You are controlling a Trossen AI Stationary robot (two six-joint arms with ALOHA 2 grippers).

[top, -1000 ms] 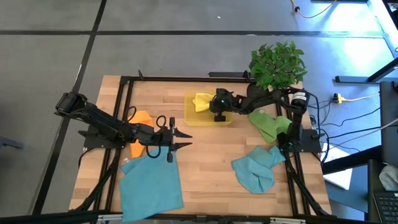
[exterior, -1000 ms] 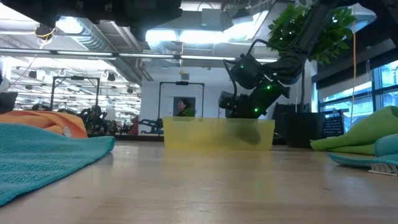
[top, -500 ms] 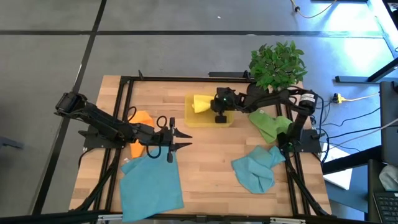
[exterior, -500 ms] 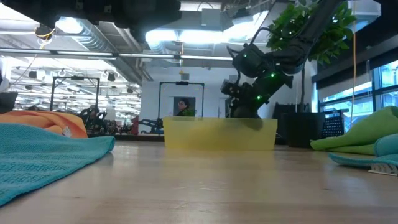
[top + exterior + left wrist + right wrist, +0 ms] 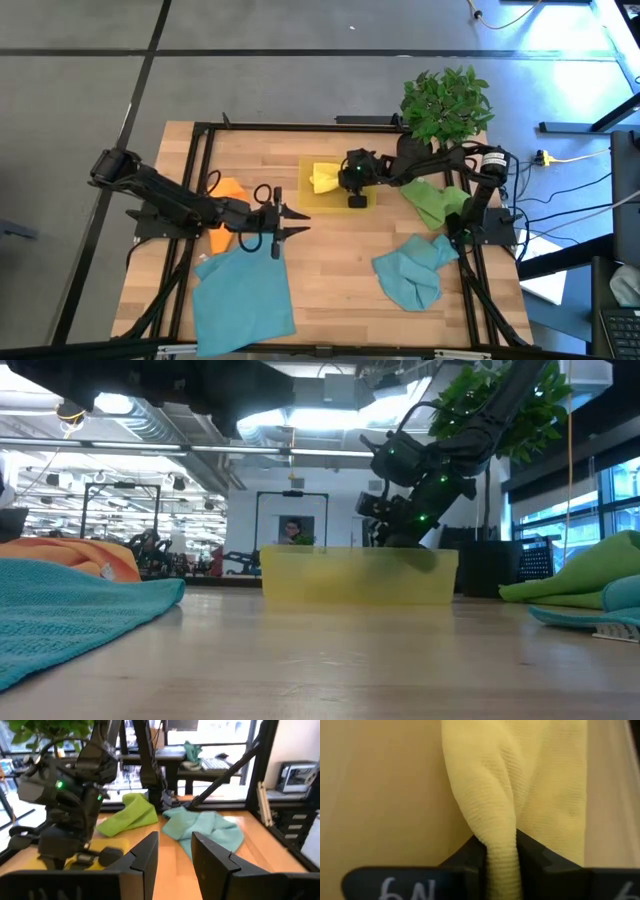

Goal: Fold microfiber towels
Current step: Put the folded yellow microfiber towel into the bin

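Observation:
The yellow towel (image 5: 322, 180) lies bunched in the translucent yellow bin (image 5: 310, 203). My right gripper (image 5: 337, 180) reaches into the bin and is shut on the towel. My left gripper (image 5: 298, 222) hovers open and empty over bare wood at centre-left. A teal towel (image 5: 245, 295) lies spread flat at the near left. An orange towel (image 5: 228, 190) lies partly under my left arm. A second teal towel (image 5: 410, 270) lies crumpled at the near right. The green towel (image 5: 435, 200) lies bunched at the right. My right gripper pinches a raised fold of the yellow towel (image 5: 492, 837) between its two fingers (image 5: 470, 852). The fold runs out from between the fingertips. The rest of the towel (image 5: 545, 780) spreads beyond them against the bin's inside.
A potted plant (image 5: 447, 100) stands at the far right corner. The black frame rails (image 5: 200, 140) run along the table's left and far sides. Bare wood (image 5: 340, 250) lies between the bin and the near edge.
My right gripper has gone a little toward the table's near edge inside the bin, and the yellow towel has moved with it. In the low view the bin's front face shows wider than before.

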